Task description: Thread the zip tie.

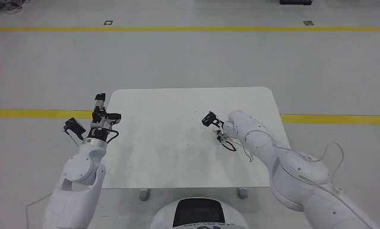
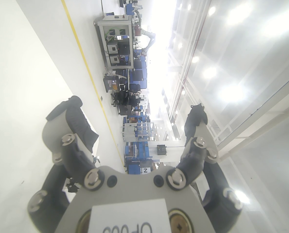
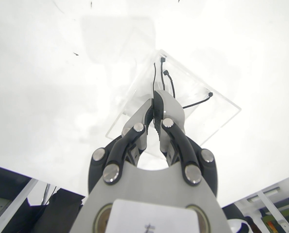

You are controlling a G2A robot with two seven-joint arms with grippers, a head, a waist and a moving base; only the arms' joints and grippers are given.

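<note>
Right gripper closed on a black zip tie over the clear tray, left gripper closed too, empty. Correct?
Not quite. The left gripper is open, not closed: the left wrist view shows its fingers spread wide, nothing between them. The rest holds: the right gripper is closed on a black zip tie over the clear tray.

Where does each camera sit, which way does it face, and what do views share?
Top view: above the arms, looking down at the white table; left arm and right arm show.
Left wrist view: on the left wrist, facing out across the room; open left tool in front.
Right wrist view: on the right wrist, looking down at a clear tray; right tool shut on a zip tie.
Shared: top and right wrist views both show the table.
</note>
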